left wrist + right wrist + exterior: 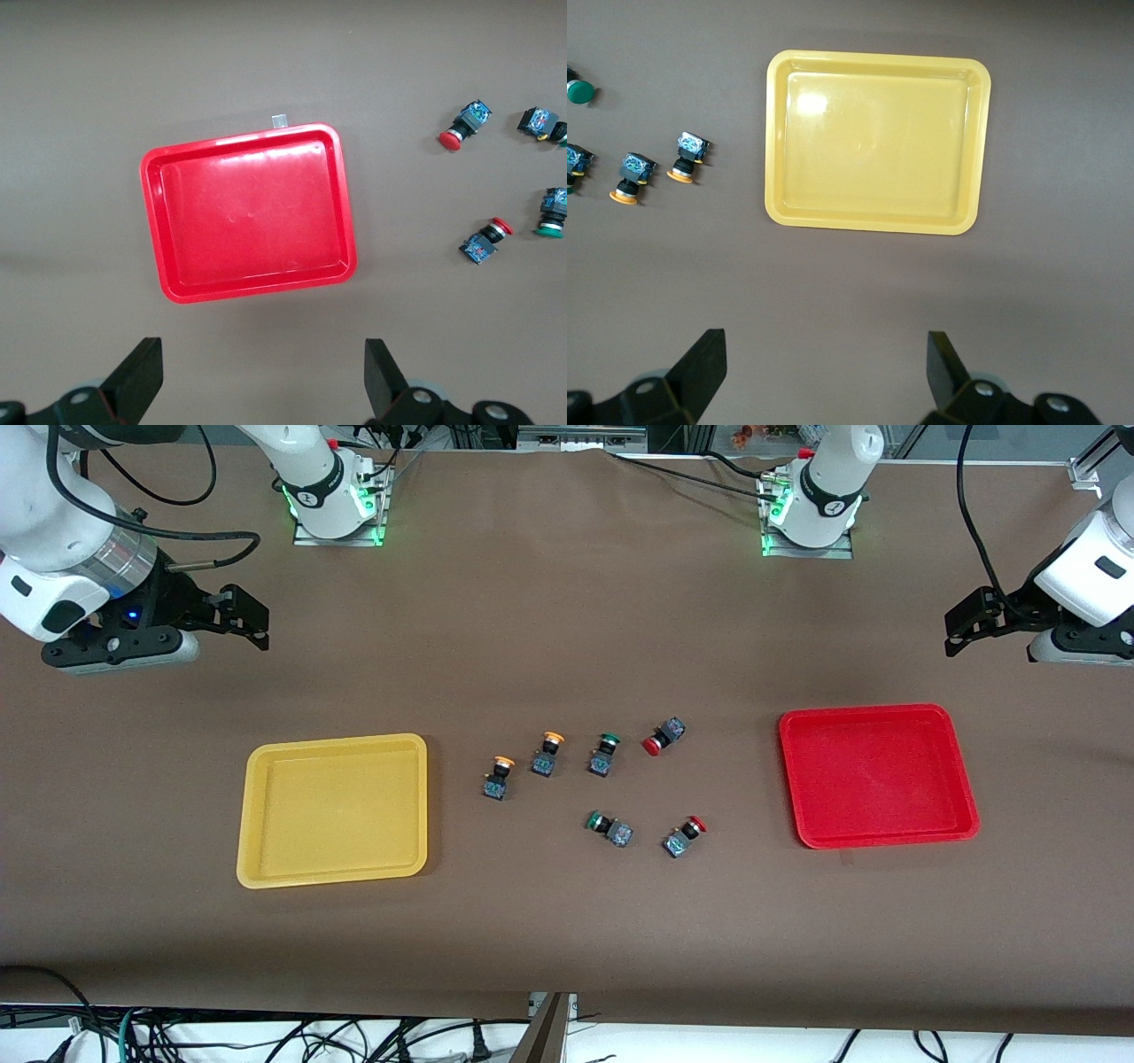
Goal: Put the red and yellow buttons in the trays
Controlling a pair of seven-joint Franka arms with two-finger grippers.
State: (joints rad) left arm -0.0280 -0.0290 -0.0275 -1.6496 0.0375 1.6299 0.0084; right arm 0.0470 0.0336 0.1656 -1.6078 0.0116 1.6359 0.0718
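- Front view, starting at my right arm's end of the desk: my right gripper hangs near the desk's corner, fingers spread wide and empty, the yellow tray well apart, nearer the front camera.
- Two yellow buttons stand mid-desk, caps tilted toward the bases' edge.
- Two green buttons sit among them.
- Two red buttons: one lies on its side, cap toward the yellow tray; the other points its cap at the red tray.
- My left gripper waits open near the other corner, holding nothing.
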